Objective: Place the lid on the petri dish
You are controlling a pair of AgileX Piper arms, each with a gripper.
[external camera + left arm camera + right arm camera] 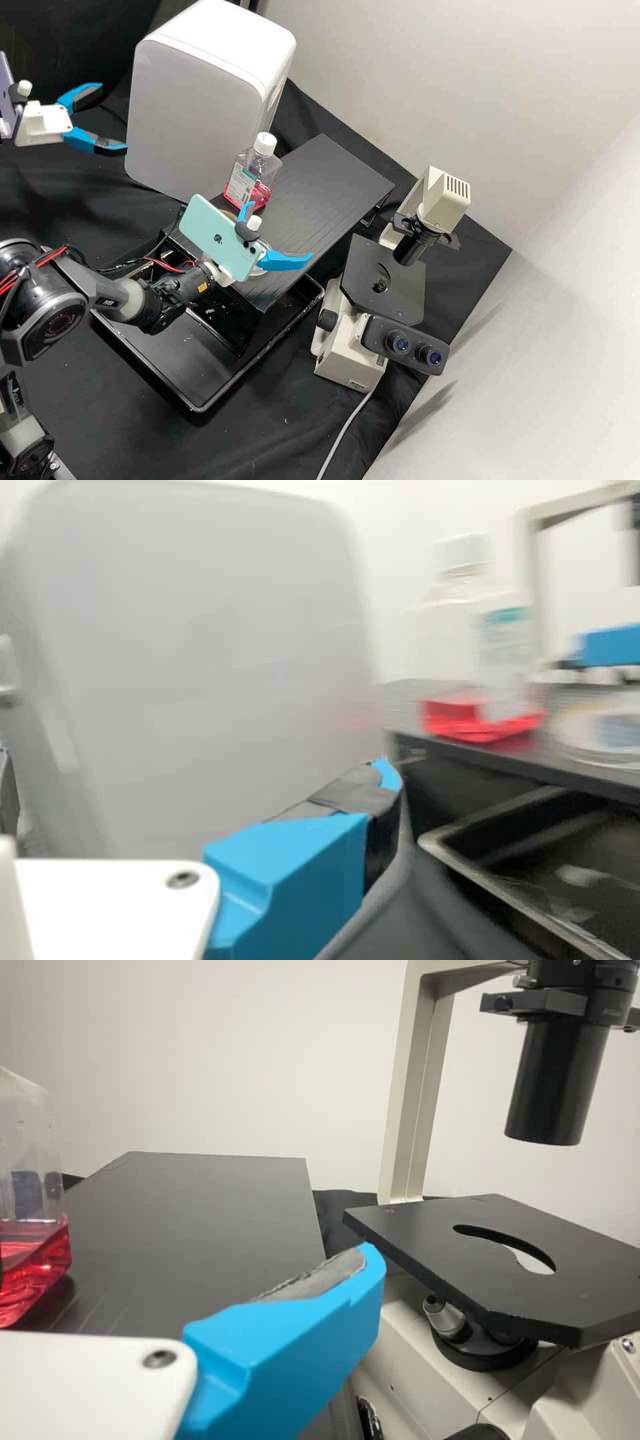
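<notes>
Flask (pixel 250 175) beside spread right claw (pixel 280 231)

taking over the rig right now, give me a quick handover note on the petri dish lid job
Left claw: open, empty, beside the white box, off the platform.
Right claw: open, empty, above the petri dish on the black platform, near the flask of red liquid.
Done: cannot tell; the dish is hidden or blurred, so lid on or off is unclear.
Left to do: check the dish, seat the lid if it is off.
</notes>
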